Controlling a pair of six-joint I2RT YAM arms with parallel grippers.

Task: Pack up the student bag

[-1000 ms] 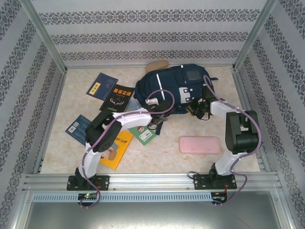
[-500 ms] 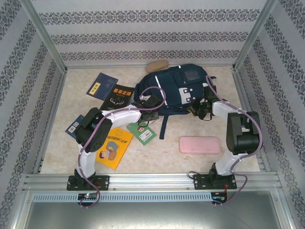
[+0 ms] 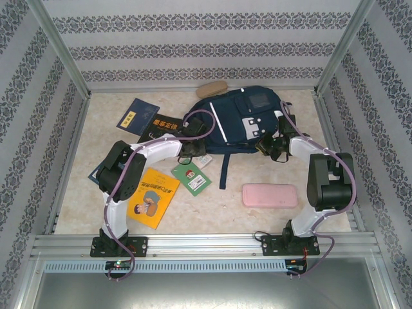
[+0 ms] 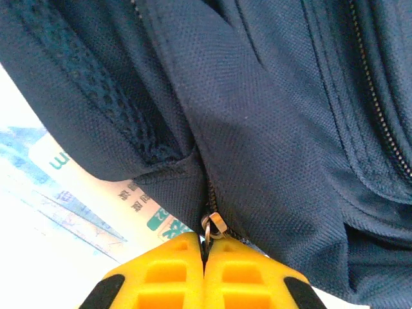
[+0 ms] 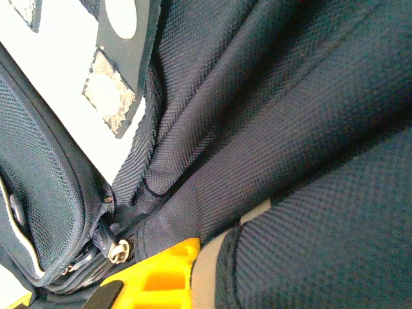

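the bag lies flat at the far middle of the table, front side up, a dark strap trailing toward the near side. the left gripper is at the bag's near left edge. in the left wrist view its yellow fingers are pressed together, pinching the metal zip pull at the end of a seam in the bag's cloth, with a printed sheet lying under the bag. the right gripper is at the bag's near right edge. in the right wrist view one yellow finger lies against a fold of navy cloth that covers the other, so i cannot tell whether it is gripping; a second pull sits just left of that finger. a pink case lies near the right arm, apart from the bag. a green booklet and a yellow book lie near left, a black book and a blue book far left. a tan case touches the bag's far edge.
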